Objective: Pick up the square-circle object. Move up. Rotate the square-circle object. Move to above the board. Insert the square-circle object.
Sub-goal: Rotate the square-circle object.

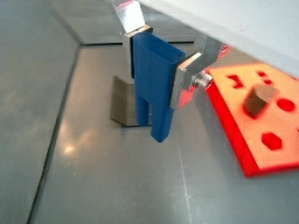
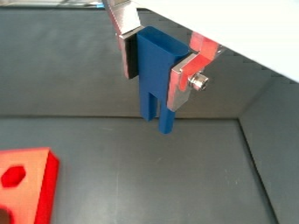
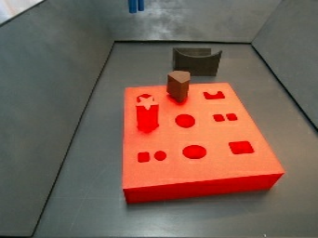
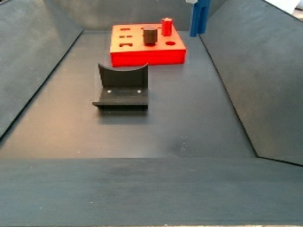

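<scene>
My gripper (image 1: 160, 63) is shut on the square-circle object (image 1: 156, 83), a narrow bright blue block held upright, its two short prongs pointing down in both wrist views. The silver fingers (image 2: 126, 48) clamp its upper sides. It hangs clear of the grey floor. In a side view the blue block (image 4: 199, 18) hangs beside the far right edge of the board (image 4: 130, 55), a flat red slab with cut-out holes. In another side view only its lower tip (image 3: 137, 5) shows, behind the board (image 3: 205, 172). The board also shows as a corner (image 2: 26, 179) and an edge (image 1: 239, 131).
A red peg (image 3: 145, 113) and a brown angular peg (image 3: 179, 86) stand in the board. The dark fixture (image 4: 120, 86) stands on the floor, between the board and the back wall (image 3: 196, 60), well below the held block (image 1: 122, 101). Sloping grey walls enclose the floor.
</scene>
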